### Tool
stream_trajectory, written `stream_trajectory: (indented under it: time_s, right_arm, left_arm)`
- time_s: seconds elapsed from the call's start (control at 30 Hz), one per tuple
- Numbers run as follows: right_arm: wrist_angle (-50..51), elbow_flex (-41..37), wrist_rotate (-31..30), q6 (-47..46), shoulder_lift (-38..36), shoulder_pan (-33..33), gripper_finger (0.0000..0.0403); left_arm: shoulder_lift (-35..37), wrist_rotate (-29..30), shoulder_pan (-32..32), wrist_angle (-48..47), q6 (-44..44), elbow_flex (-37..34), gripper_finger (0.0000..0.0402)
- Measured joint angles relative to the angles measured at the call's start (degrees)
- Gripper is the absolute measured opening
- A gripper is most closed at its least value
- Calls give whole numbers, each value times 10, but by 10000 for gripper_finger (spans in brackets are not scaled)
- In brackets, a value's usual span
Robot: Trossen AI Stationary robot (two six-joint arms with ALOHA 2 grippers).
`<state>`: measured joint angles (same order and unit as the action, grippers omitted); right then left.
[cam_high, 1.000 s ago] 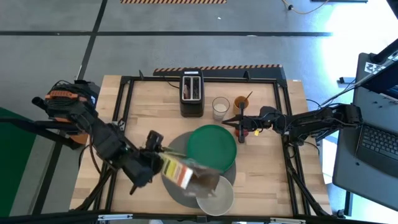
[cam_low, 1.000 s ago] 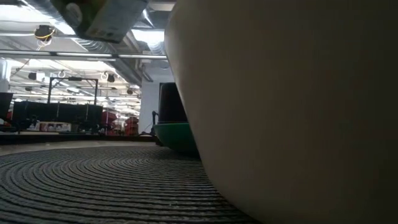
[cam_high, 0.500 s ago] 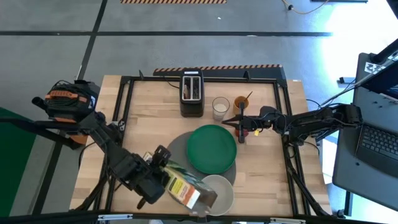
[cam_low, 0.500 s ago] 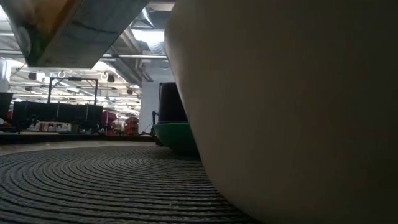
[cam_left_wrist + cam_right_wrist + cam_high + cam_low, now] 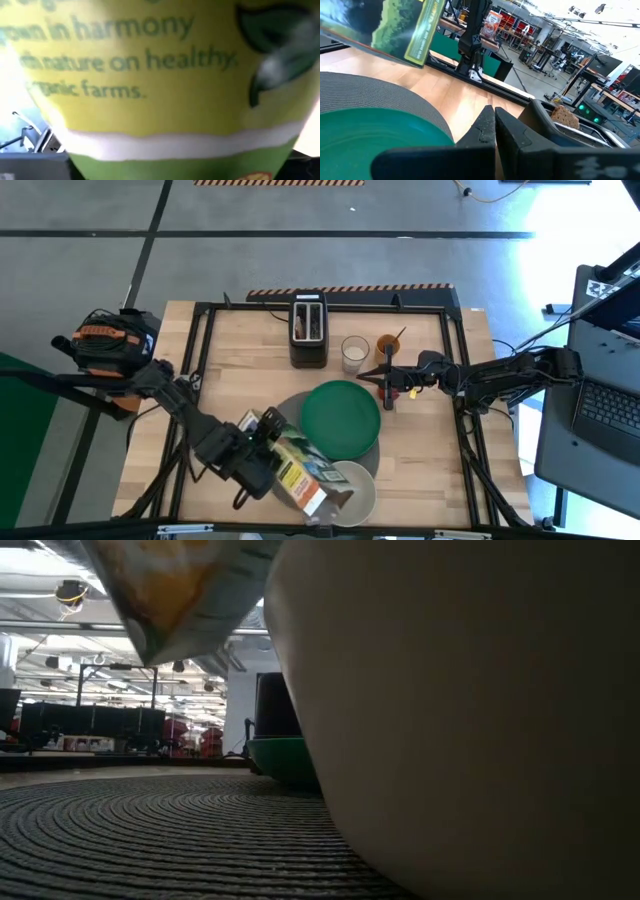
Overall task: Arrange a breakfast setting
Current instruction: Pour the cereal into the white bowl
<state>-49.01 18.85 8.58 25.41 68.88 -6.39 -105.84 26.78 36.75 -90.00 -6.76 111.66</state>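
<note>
We have the left tool (image 5: 262, 463) clamped partway closed around a cereal box (image 5: 300, 472), and the box is tipped well over, its long axis running from the tool out toward the pale bowl (image 5: 352, 492). The far end of the box hangs over the bowl's near rim, so the bowl lies straight ahead of the tool, along the line of the box, with the box's mouth lower than the gripped end as far as we can judge. From desk height we see the box (image 5: 175, 590) hanging in the air above the grey mat (image 5: 150, 840), just beside the bowl's wall (image 5: 460, 720). Whether any cereal is in the bowl yet we cannot tell.

The bowl sits at the mat's edge, and past it lies the green plate (image 5: 340, 420). The left arm is plainly the nearer one to the bowl. The right tool (image 5: 385, 376) waits well apart on the plate's far side, its fingers pressed together on nothing. The pour, we reckon, depends on keeping the box's mouth over the bowl.
</note>
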Motion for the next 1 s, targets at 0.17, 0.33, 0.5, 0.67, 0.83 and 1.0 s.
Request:
stream_trajectory:
  time_s: [0.17, 0.33, 0.5, 0.67, 0.83, 1.0]
  right_arm:
    - [7, 0, 0, 4, 0, 0, 0]
    - [15, 0, -1, 6, 0, 0, 0]
    - [22, 0, -1, 15, 0, 0, 0]
    - [28, 0, -2, 16, 0, 0, 0]
    - [28, 0, -2, 18, 0, 0, 0]
    - [33, 0, -2, 18, 0, 0, 0]
  left_arm:
    - [-20, -3, -16, 0, -28, -1, 214]
    - [-26, 19, -20, 0, -46, -1, 213]
    - [-26, 56, -24, 0, -60, -1, 212]
    - [-43, 102, -23, 0, -76, -2, 212]
    - [-71, 119, -23, 0, -91, -10, 212]
    - [-82, 187, -17, 1, -112, -10, 212]
